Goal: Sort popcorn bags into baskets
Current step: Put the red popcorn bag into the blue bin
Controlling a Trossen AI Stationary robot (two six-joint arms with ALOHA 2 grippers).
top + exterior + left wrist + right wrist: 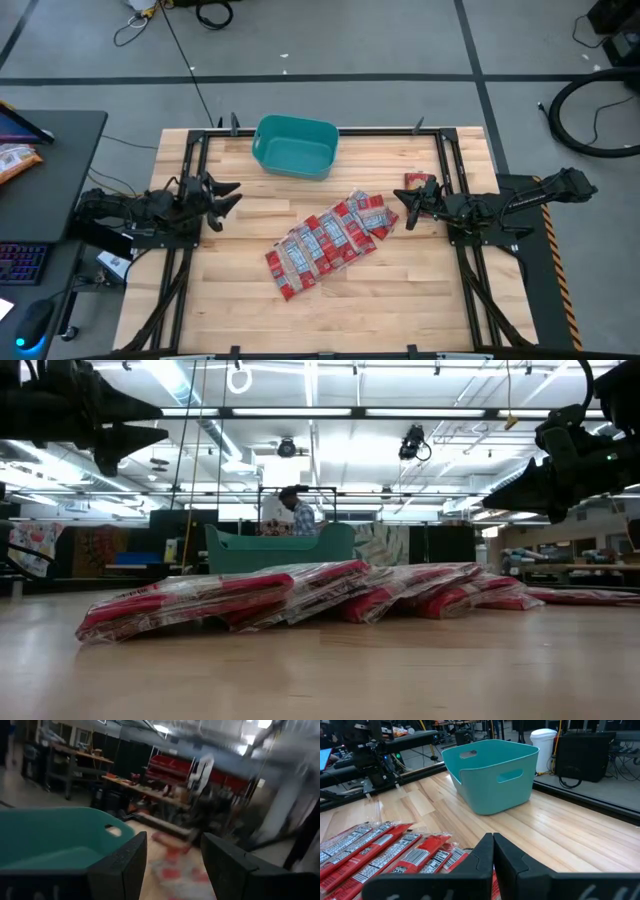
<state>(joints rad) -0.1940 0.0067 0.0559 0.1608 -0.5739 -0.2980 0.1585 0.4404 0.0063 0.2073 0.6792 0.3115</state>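
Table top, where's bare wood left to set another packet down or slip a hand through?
Free: the near strip in front of the popcorn bags, the left stretch between them and the left tool, and the wood between the teal tub and the bags. Crowded: the centre row, up to the right tool.

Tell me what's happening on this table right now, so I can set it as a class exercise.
Two robot arms are set to sort popcorn bags into a teal tub, which looks empty. The bags lie overlapped in a row mid-table, one apart by the right arm. The left claw hangs open at the left side, holding nothing. The right claw is shut and empty, beside the row's right end.
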